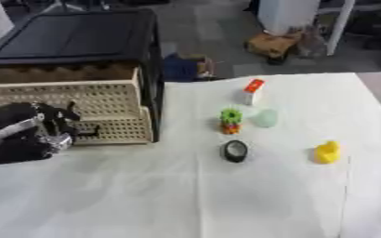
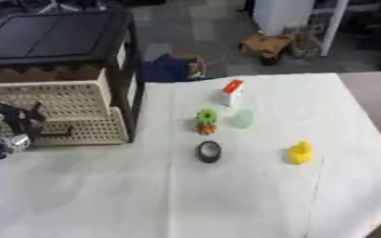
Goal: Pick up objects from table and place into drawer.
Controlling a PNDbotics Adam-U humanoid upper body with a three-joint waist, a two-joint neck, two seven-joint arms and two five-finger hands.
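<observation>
The beige perforated drawer [image 1: 104,100] stands pulled out of the black cabinet [image 1: 72,35] at the left. My left hand [image 1: 41,132] is against the drawer's front wall, beside a dark handle [image 1: 88,132]. On the white table lie a white box with a red top [image 1: 252,91], a green and orange toy [image 1: 230,120], a pale green translucent thing [image 1: 265,118], a black ring-shaped roll [image 1: 235,150] and a yellow duck [image 1: 327,152]. None of them is near the hand. My right hand shows in neither view.
The table's white cloth [image 1: 186,200] runs to the right edge, with brown wood [image 2: 372,100] beyond it. Behind the table are a blue thing [image 1: 181,69], a brown bundle [image 1: 271,44] on the floor and a white post [image 1: 340,28].
</observation>
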